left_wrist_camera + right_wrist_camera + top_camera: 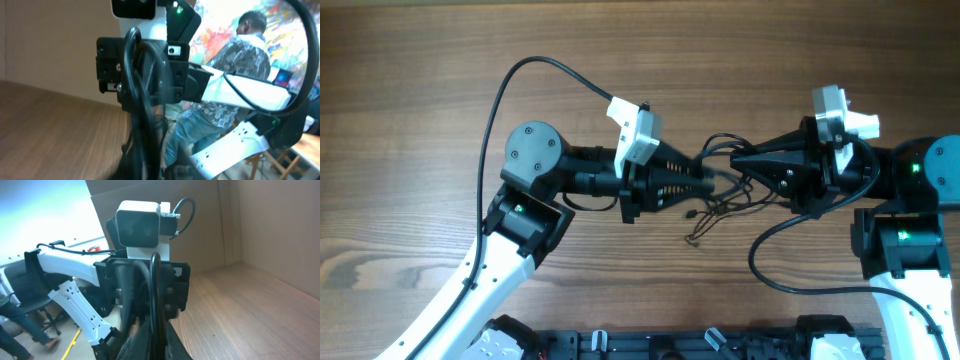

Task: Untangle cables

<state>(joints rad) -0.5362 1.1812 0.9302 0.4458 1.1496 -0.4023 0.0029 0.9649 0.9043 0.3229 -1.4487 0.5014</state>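
Note:
The cables (720, 203) are a small bunch of thin black cords held well above the wooden table (410, 150), between my two grippers, with loose plug ends trailing toward the front (696, 236). My left gripper (708, 184) points right and its fingers are starting to open and let go of the bunch. My right gripper (734, 159) points left, tip to tip with the left one, and is shut on the bunch. In the right wrist view a black cord (156, 305) runs up between the closed fingers (159, 347). In the left wrist view a dark cord (142, 120) crosses in front, and the jaws are blurred.
Thick black arm cables (770, 270) loop above the left arm (535, 65) and below the right arm. A dark rack (700, 345) lies along the table's front edge. A seated person (240, 55) shows behind the right arm in the left wrist view.

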